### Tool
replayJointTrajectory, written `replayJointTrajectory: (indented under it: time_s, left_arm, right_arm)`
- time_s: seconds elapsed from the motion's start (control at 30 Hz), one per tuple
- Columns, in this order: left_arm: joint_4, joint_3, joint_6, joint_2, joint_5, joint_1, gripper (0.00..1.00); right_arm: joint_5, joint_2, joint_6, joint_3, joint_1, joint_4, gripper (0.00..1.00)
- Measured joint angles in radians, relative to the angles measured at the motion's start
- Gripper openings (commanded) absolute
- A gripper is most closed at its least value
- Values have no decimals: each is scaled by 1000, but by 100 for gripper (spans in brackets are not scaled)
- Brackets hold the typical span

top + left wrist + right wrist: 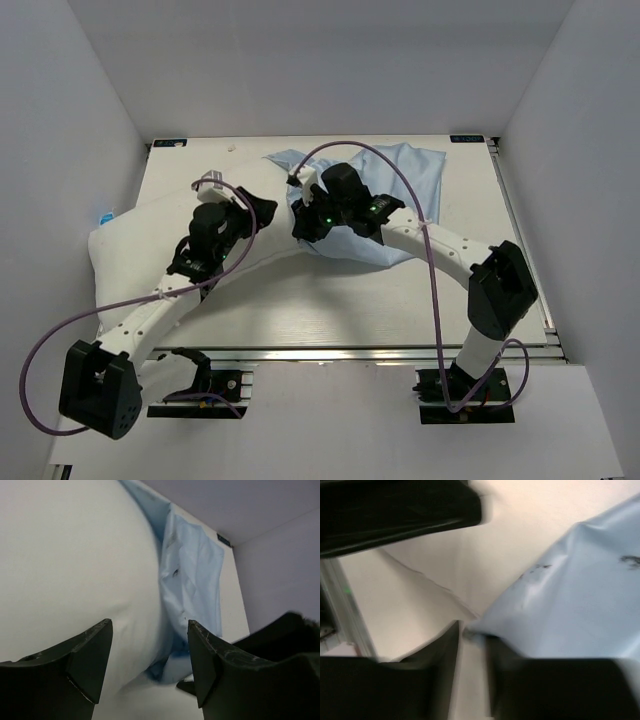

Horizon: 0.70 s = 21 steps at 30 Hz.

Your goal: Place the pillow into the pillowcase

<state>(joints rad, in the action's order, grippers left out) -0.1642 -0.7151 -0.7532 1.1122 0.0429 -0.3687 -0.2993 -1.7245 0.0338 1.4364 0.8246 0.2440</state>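
Note:
The white pillow (130, 255) lies at the table's left, and its right end reaches the middle. It fills the left of the left wrist view (70, 565). The light blue pillowcase (405, 175) lies crumpled at the back middle, and its mouth edge touches the pillow's end (192, 575). My left gripper (262, 210) is open and empty, and it hovers over the pillow's right end (150, 625). My right gripper (300, 228) is at the pillowcase's near-left edge. In the blurred right wrist view its jaws stand a narrow gap apart (472, 630). The pillowcase (570, 595) drapes over the right finger.
White walls enclose the table on the left, back and right. A metal rail (350, 352) runs along the near edge. Purple cables (400, 170) loop over both arms. The two grippers are close together near the table's middle.

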Motion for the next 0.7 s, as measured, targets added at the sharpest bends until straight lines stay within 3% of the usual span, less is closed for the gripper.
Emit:
replayJointTrajectory:
  time_s: [0.03, 0.13, 0.43, 0.57, 0.7]
  left_arm:
    - [9, 25, 2, -19, -2, 0, 72]
    - [76, 95, 13, -97, 8, 0, 77]
    - [325, -18, 136, -252, 130, 0, 81]
    - [401, -103, 204, -263, 182, 0, 82]
    - [454, -158, 267, -243, 257, 0, 88]
  right_arm:
    - [6, 4, -1, -14, -12, -12, 46]
    - [14, 13, 23, -68, -53, -14, 56]
    - [-16, 125, 134, -98, -183, 22, 68]
    - [9, 172, 161, -21, -191, -23, 74]
    - [38, 87, 141, 138, -190, -72, 73]
